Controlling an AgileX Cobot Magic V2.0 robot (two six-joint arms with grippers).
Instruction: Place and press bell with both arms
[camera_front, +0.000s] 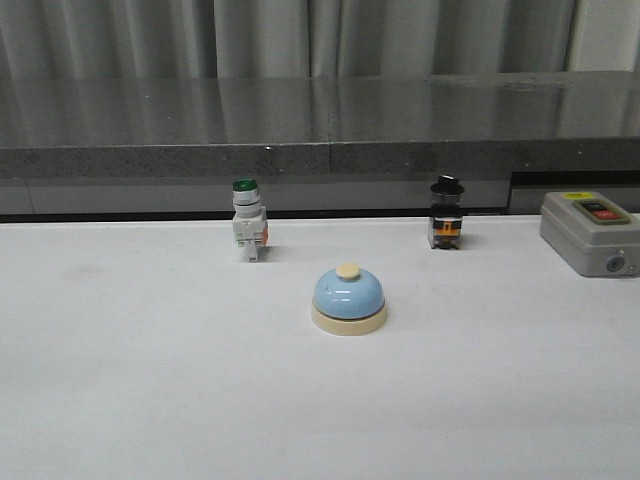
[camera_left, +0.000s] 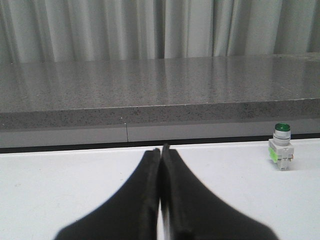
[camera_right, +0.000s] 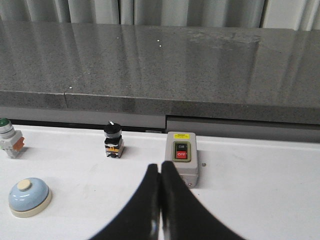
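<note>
The bell (camera_front: 348, 300) sits upright on the white table (camera_front: 150, 380), toward the middle, nearer me than the green-capped switch (camera_front: 247, 220) and the black-capped switch (camera_front: 446, 213), touching neither. A grey switch box (camera_front: 588, 232) stands far to my right. My left gripper (camera_left: 161, 150) has its fingers pressed together on nothing, and my right gripper (camera_right: 159, 167) likewise, both off the bell
</note>
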